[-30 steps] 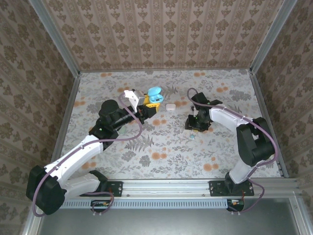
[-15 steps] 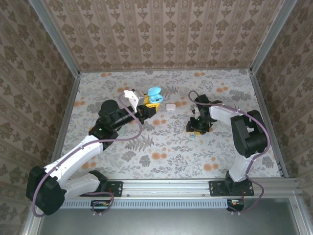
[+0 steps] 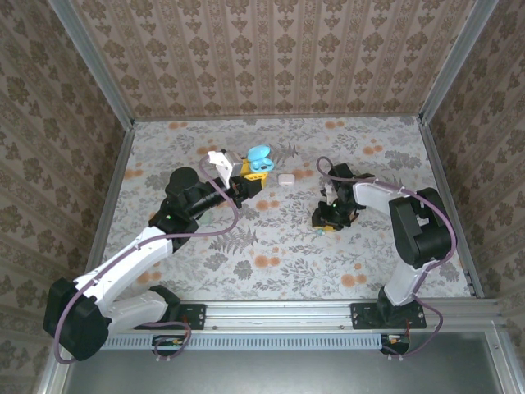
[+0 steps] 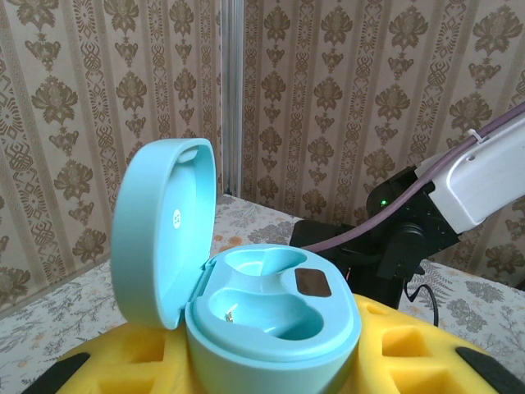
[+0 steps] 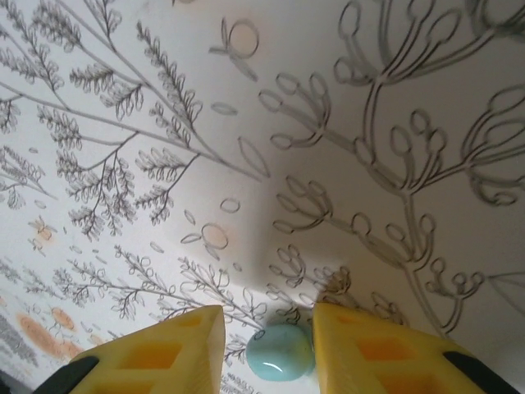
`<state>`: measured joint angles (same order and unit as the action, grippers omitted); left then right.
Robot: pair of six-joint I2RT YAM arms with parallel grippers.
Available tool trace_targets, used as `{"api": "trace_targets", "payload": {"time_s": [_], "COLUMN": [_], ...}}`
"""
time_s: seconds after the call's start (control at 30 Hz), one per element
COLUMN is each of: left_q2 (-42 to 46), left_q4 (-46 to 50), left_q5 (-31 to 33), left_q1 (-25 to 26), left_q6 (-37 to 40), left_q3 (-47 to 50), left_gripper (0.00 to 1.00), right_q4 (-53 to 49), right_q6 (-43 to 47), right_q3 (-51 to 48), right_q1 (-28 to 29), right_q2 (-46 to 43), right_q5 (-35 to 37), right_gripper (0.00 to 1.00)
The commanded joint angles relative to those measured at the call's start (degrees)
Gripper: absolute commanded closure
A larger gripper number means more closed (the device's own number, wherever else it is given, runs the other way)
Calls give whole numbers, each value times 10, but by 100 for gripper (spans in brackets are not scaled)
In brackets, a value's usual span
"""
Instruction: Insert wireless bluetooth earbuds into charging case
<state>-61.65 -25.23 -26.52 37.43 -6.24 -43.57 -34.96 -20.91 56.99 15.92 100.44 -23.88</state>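
Floral tabletop (image 3: 279,246) — left hand (image 3: 251,176) grips the open charging case (image 4: 271,304); right hand (image 5: 268,320) narrow around an earbud (image 5: 280,353), grip unclear.

Side by side, the left arm (image 3: 123,263) and right arm (image 3: 373,194) show glossy white link shells between black joint housings, with a mauve cable (image 4: 496,123) strung along each. Black bases (image 3: 172,305) anchor them. The left tool (image 3: 253,171) and right tool (image 5: 267,345) carry yellow fingers (image 5: 369,357) with square recesses. A green light (image 4: 382,203) glows on one black joint.
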Motion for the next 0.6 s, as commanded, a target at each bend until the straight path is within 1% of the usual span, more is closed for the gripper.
{"api": "trace_targets", "payload": {"time_s": [0.0, 0.33, 0.5, 0.57], "left_q2": [6, 7, 6, 6], "left_q4": [0, 0, 0, -1], "left_q5": [0, 1, 1, 0], "left_q1": [-1, 0, 0, 0], "left_q6": [4, 4, 1, 1], "left_q3": [-10, -9, -8, -8], "left_gripper": [73, 73, 73, 73], "right_q4": [-32, -47, -41, -47], "right_q6": [4, -8, -15, -16], "right_q3": [-9, -26, -44, -45], "right_q1": [6, 20, 35, 42], "right_q2": [-17, -44, -51, -55], "right_q5": [-27, -43, -55, -42], "right_gripper": [65, 65, 65, 66]}}
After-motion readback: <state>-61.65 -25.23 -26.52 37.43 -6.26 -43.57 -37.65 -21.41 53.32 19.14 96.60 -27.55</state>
